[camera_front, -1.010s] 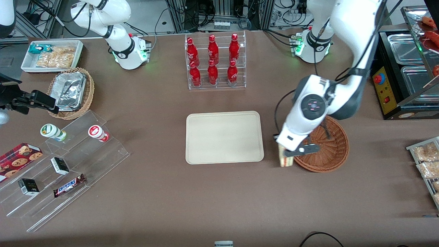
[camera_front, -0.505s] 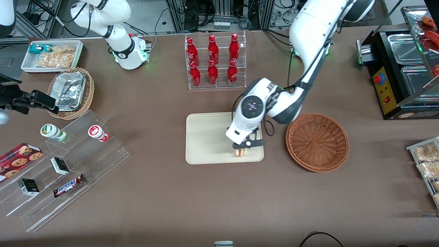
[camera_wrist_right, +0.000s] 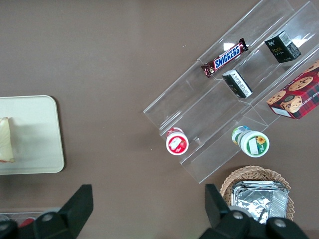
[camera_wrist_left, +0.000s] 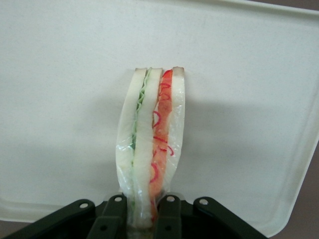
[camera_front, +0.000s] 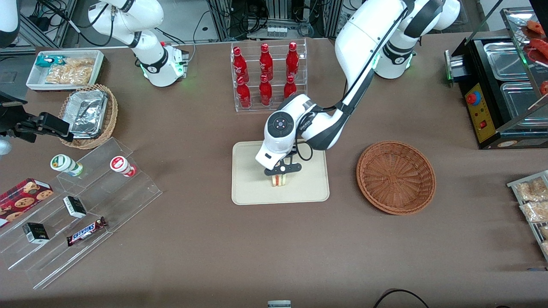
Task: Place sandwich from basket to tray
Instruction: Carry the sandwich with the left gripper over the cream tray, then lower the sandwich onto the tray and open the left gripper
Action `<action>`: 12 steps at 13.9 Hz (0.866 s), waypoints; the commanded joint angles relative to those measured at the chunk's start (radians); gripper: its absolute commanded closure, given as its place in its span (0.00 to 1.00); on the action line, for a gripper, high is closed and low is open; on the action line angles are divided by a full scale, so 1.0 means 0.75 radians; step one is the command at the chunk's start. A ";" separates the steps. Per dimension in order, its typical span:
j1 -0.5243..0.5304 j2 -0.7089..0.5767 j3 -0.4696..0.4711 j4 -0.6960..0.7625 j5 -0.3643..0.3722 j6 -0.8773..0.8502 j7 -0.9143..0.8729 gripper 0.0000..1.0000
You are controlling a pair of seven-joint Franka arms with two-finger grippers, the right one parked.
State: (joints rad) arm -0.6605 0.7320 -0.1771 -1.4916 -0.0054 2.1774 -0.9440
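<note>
My left gripper point(camera_front: 281, 172) is over the cream-beige tray point(camera_front: 248, 188), shut on the sandwich point(camera_front: 279, 180), a plastic-wrapped wedge of white bread with red and green filling. In the left wrist view the two fingers point(camera_wrist_left: 113, 215) press the sandwich point(camera_wrist_left: 149, 149) from both sides, with the tray point(camera_wrist_left: 60, 74) right under it. I cannot tell whether the sandwich touches the tray. The sandwich also shows in the right wrist view point(camera_wrist_right: 6, 140) over the tray point(camera_wrist_right: 35, 154). The round reddish-brown wicker basket point(camera_front: 396, 177) stands empty beside the tray, toward the working arm's end.
A clear rack of red bottles point(camera_front: 269, 77) stands farther from the front camera than the tray. Clear stepped shelves with snacks point(camera_front: 77, 205), a tan wicker basket with foil containers point(camera_front: 87, 114) and a white bin of snack bags point(camera_front: 64, 70) lie toward the parked arm's end.
My left gripper carried the sandwich from the basket's rim across to the tray, then on to the tray's middle. The basket now stands empty.
</note>
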 commanded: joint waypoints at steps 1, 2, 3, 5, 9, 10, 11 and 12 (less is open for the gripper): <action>-0.023 0.026 0.021 0.040 0.005 0.015 -0.024 0.62; -0.023 0.028 0.021 0.036 0.005 0.015 -0.022 0.01; -0.019 0.024 0.023 0.033 0.003 0.015 -0.022 0.00; -0.013 -0.021 0.034 0.054 0.007 -0.011 -0.005 0.00; -0.009 -0.160 0.115 0.062 0.007 -0.188 0.001 0.00; -0.009 -0.182 0.158 0.072 -0.005 -0.264 -0.015 0.00; -0.009 -0.213 0.191 0.072 -0.013 -0.325 -0.024 0.00; 0.003 -0.243 0.228 0.070 -0.027 -0.365 -0.020 0.00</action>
State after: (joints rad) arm -0.6594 0.6004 -0.0537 -1.4237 -0.0058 1.9621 -0.9459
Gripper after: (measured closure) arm 0.000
